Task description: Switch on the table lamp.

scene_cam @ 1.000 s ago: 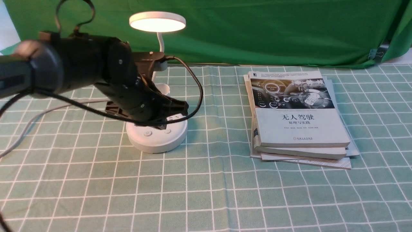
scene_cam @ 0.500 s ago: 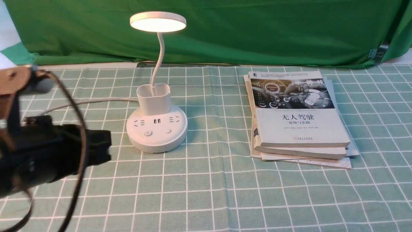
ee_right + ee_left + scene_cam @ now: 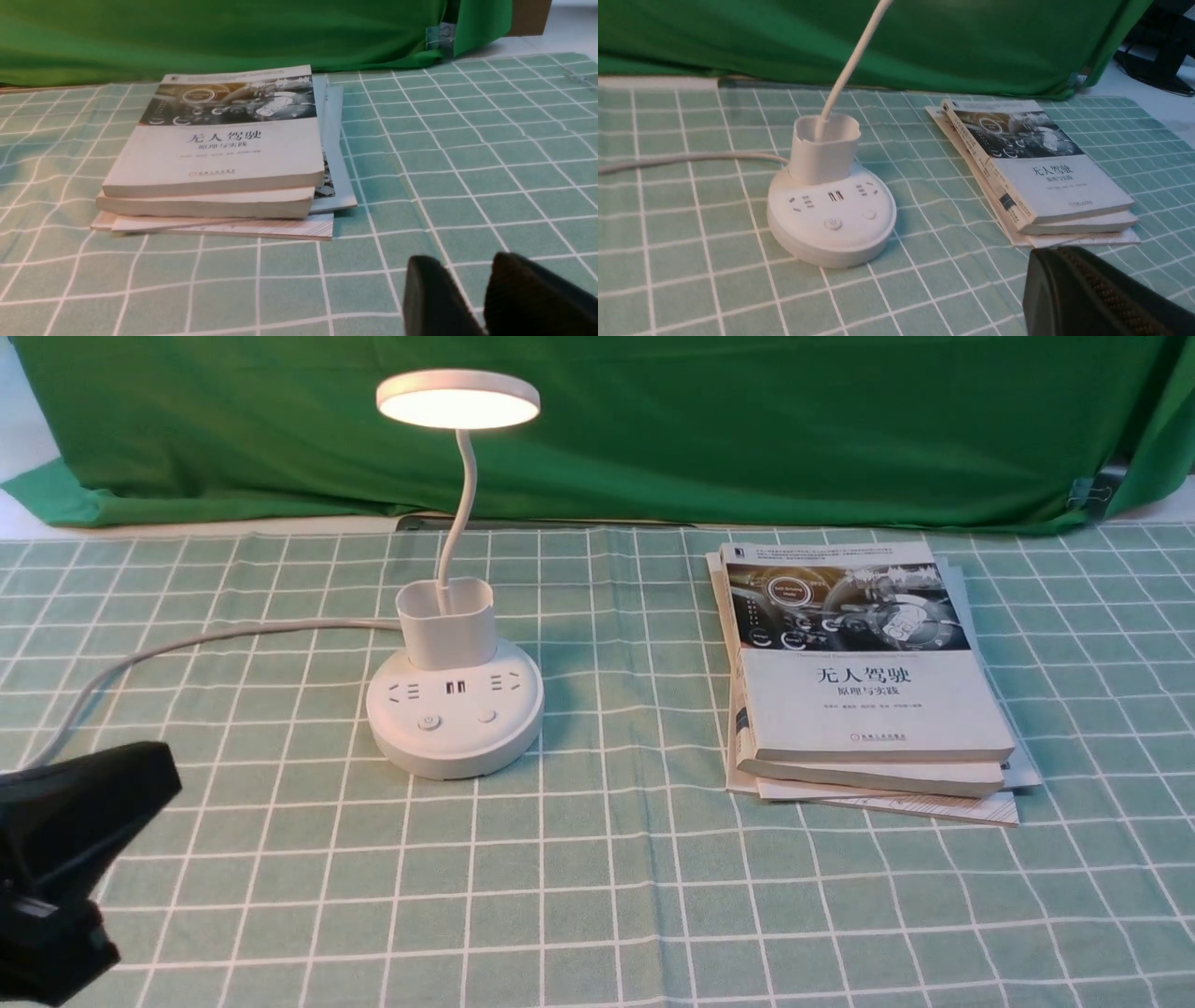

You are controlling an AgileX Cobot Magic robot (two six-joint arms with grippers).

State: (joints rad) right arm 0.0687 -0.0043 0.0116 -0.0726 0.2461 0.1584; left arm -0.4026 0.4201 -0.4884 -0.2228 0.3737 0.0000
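The table lamp (image 3: 455,709) is glowing on the worktop (image 3: 597,896), left of a book stack (image 3: 868,691). The left gripper (image 3: 65,859) is hanging near — jaws shut, empty; the right gripper (image 3: 472,298) is showing jaws slightly apart, empty.

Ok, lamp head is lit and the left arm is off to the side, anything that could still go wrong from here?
Two things to watch. The white cord trails across the tablecloth toward the left gripper; a low sweep might snag it and drag the table lamp. The lamp's buttons face the arm, so a stray brush could switch the glowing head off. The stack of books looks well clear.
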